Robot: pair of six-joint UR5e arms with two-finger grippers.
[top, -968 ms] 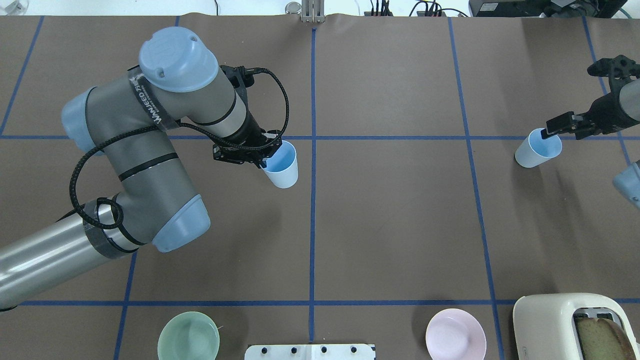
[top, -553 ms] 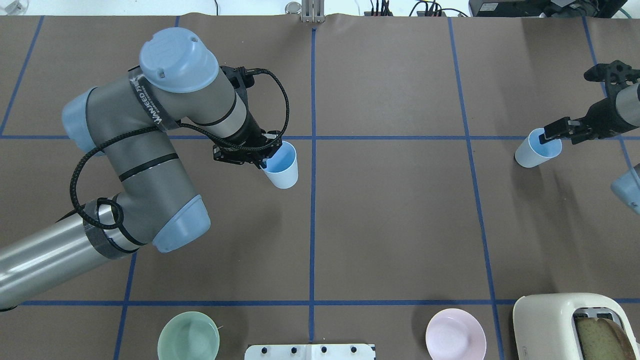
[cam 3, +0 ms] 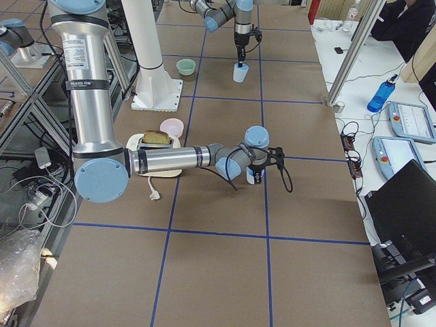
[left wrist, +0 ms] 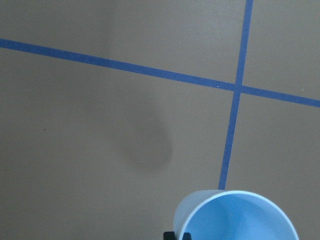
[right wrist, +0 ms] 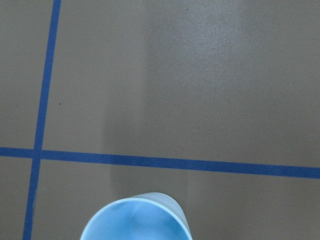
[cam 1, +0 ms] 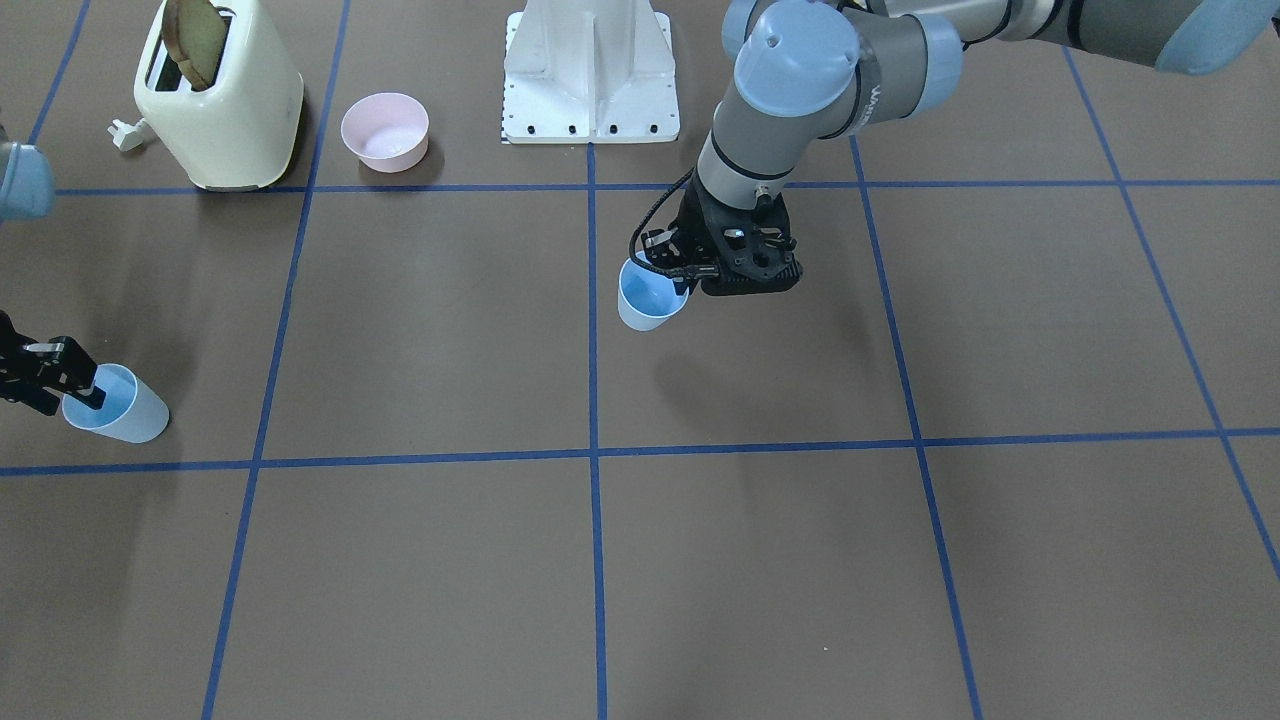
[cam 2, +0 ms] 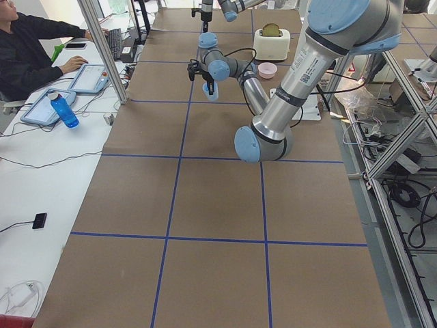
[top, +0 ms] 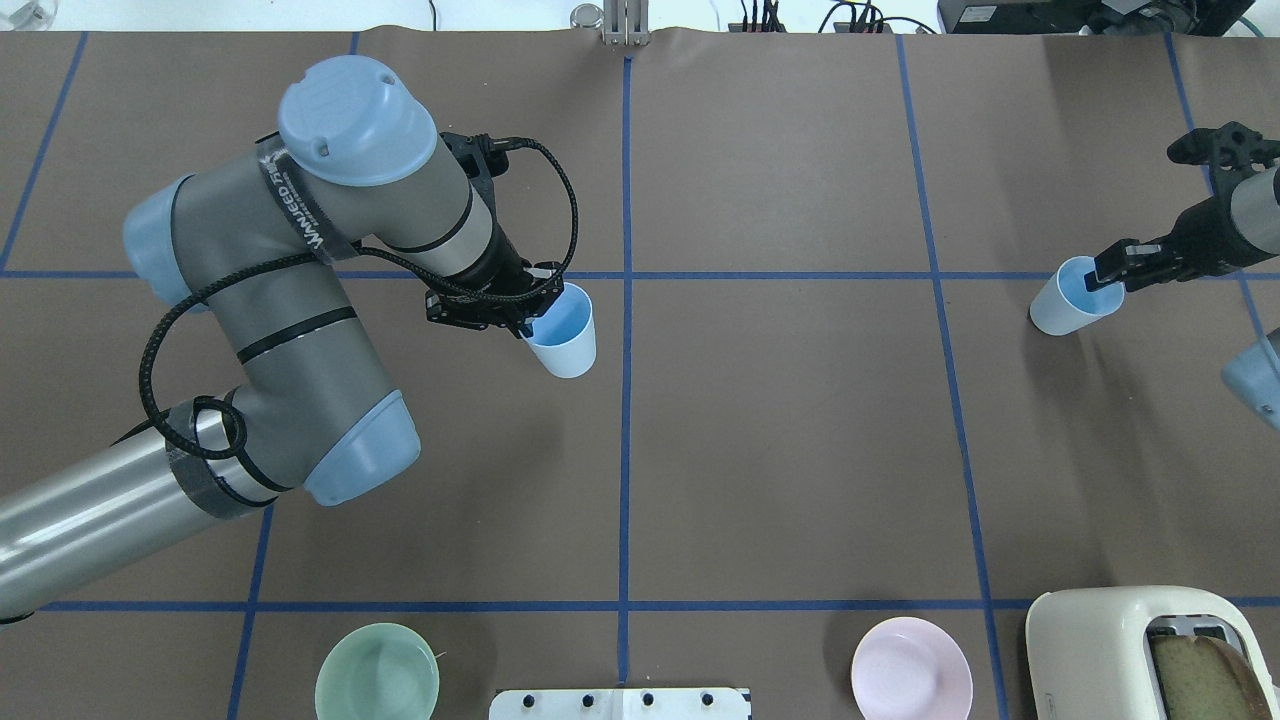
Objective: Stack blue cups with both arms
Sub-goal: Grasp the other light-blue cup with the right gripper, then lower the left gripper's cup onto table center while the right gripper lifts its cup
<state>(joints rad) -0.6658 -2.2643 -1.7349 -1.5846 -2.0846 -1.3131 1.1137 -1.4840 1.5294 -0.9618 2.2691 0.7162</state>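
Two pale blue cups are in view. My left gripper (top: 525,320) is shut on the rim of one blue cup (top: 565,338), also seen from the front (cam 1: 648,297). It holds the cup tilted above the table near the centre line, and its shadow lies apart below it. The cup fills the bottom of the left wrist view (left wrist: 235,217). My right gripper (top: 1105,278) is closing on the rim of the other blue cup (top: 1068,303) at the far right, one finger inside it. That cup stands upright on the table (cam 1: 118,407) and shows in the right wrist view (right wrist: 135,220).
A green bowl (top: 377,672) and a pink bowl (top: 911,667) sit at the near edge beside the white pedestal (cam 1: 590,70). A cream toaster (top: 1150,650) with bread stands at the near right corner. Blue tape lines grid the brown table.
The right arm's wrist has shifted slightly back and turned a little, with its cup staying almost in place. The left arm and its cup have not moved.
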